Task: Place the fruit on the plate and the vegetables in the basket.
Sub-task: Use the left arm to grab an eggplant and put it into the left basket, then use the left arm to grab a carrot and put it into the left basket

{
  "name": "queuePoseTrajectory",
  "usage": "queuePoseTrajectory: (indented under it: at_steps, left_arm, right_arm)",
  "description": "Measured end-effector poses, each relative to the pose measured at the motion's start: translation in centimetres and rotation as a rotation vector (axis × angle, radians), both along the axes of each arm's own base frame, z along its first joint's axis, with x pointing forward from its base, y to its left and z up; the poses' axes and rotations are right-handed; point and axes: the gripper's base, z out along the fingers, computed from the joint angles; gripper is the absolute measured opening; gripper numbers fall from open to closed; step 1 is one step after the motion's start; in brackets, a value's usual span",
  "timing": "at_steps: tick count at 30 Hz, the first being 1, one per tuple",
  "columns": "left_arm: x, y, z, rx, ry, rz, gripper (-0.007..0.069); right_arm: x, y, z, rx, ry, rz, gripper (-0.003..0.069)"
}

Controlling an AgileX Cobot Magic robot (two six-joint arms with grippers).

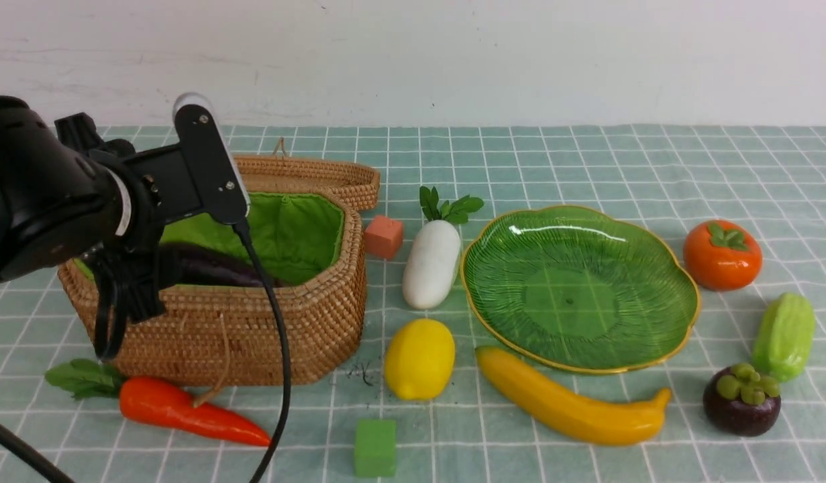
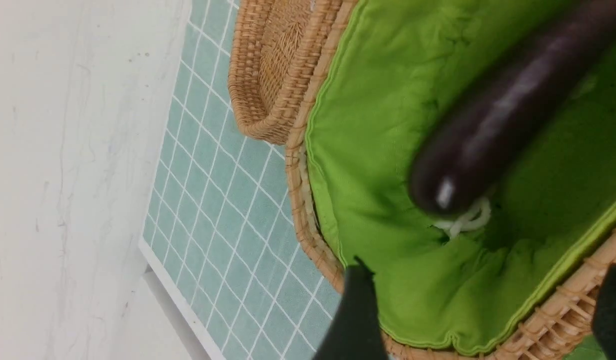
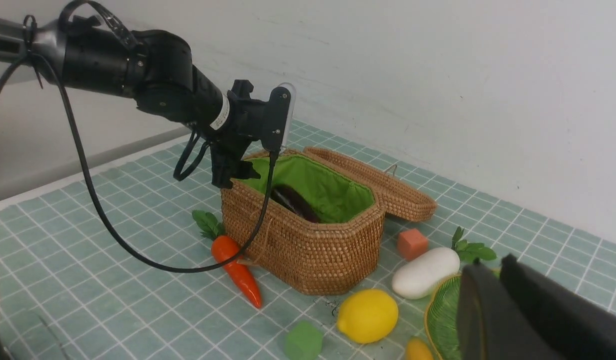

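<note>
The wicker basket stands open at the left. The dark purple eggplant lies free on its green lining. My left gripper hangs open over the basket's left end, holding nothing. On the cloth lie the carrot, white radish, lemon, banana, persimmon, gourd and mangosteen. The green plate holds nothing. My right gripper is shut and empty, held high, short of the plate; the front view does not show it.
The basket's lid lies open behind it. An orange-red cube sits between basket and radish, and a green cube near the front edge. A black cable hangs from the left wrist across the basket's front. A white wall bounds the far side.
</note>
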Motion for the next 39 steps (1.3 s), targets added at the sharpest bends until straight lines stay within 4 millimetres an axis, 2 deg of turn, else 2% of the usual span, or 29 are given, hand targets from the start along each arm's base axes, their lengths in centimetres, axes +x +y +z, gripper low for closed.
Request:
queuePoseTrajectory:
  at_steps: [3, 5, 7, 8, 10, 13, 14, 15, 16, 18, 22, 26, 28, 29, 31, 35, 36, 38, 39]
  left_arm:
    - [-0.8, -0.2, 0.5, -0.077, 0.004, 0.049, 0.0584]
    - [-2.3, -1.0, 1.3, -0.236, 0.019, 0.133, 0.0539]
    - [-3.0, -1.5, 1.7, -0.320, 0.027, 0.171, 0.0503]
    - [-4.4, -2.4, 2.2, -0.451, 0.056, 0.221, 0.0416]
    - [-6.1, -3.2, 2.6, -0.568, 0.129, 0.272, 0.0261]
    - [-8.2, -4.1, 2.0, -0.592, 0.318, 0.311, 0.0029]
    - [-8.6, -4.1, 1.6, -0.565, 0.378, 0.307, -0.0007]
    - [-8.6, -4.2, 1.6, -0.573, 0.386, 0.309, -0.0007]
    - [-9.2, -4.3, 1.1, -0.530, 0.485, 0.280, -0.0013]
    - [-9.3, -4.3, 0.7, -0.499, 0.550, 0.234, -0.0013]
    - [-9.1, -4.3, 0.1, -0.415, 0.595, 0.105, -0.0013]
    - [-9.2, -4.0, -2.3, -0.249, 0.635, -0.076, 0.0020]
    - [-9.3, -3.9, -3.1, -0.220, 0.644, -0.104, 0.0032]
    - [-9.4, -3.7, -4.1, -0.194, 0.638, -0.131, 0.0048]
    - [-9.4, -3.7, -4.6, -0.187, 0.622, -0.148, 0.0060]
    - [-8.3, -3.7, -6.3, -0.139, 0.511, -0.213, 0.0179]
    - [-8.3, -3.7, -6.4, -0.137, 0.513, -0.213, 0.0179]
    - [-7.3, -4.0, -7.1, -0.094, 0.473, -0.242, 0.0295]
    - [-7.2, -4.0, -7.3, -0.089, 0.475, -0.244, 0.0304]
  right_arm:
    - [0.0, 0.0, 0.0, -0.001, -0.001, 0.000, 0.0061]
    - [0.0, 0.0, 0.0, -0.001, -0.001, 0.000, 0.0064]
    - [0.0, 0.0, 0.0, -0.001, -0.001, 0.000, 0.0064]
    - [0.0, 0.0, 0.0, -0.001, 0.000, 0.000, 0.0065]
    - [0.0, 0.0, 0.0, -0.002, 0.003, 0.003, 0.0065]
    - [-0.2, 0.2, -0.2, -0.006, 0.028, 0.029, 0.0067]
    - [-0.3, 0.3, -0.4, -0.012, 0.043, 0.044, 0.0067]
    - [-0.4, 0.3, -0.4, -0.014, 0.051, 0.050, 0.0067]
    - [-0.5, 0.5, -0.7, -0.034, 0.086, 0.075, 0.0067]
    - [-0.5, 0.6, -1.2, -0.067, 0.133, 0.099, 0.0067]
    - [-0.3, 0.8, -1.7, -0.116, 0.199, 0.125, 0.0067]
    - [-0.4, 0.8, -2.0, -0.137, 0.224, 0.134, 0.0071]
    - [-0.4, 0.8, -2.0, -0.141, 0.228, 0.134, 0.0073]
    - [-0.4, 0.8, -2.1, -0.144, 0.229, 0.134, 0.0073]
    - [-0.3, 0.8, -2.0, -0.144, 0.230, 0.134, 0.0074]
    - [-0.3, 0.8, -2.1, -0.148, 0.230, 0.131, 0.0076]
    - [-0.3, 0.8, -2.1, -0.149, 0.229, 0.131, 0.0076]
    - [-0.3, 0.8, -2.1, -0.150, 0.229, 0.130, 0.0078]
    - [-0.3, 0.8, -2.1, -0.150, 0.229, 0.130, 0.0079]
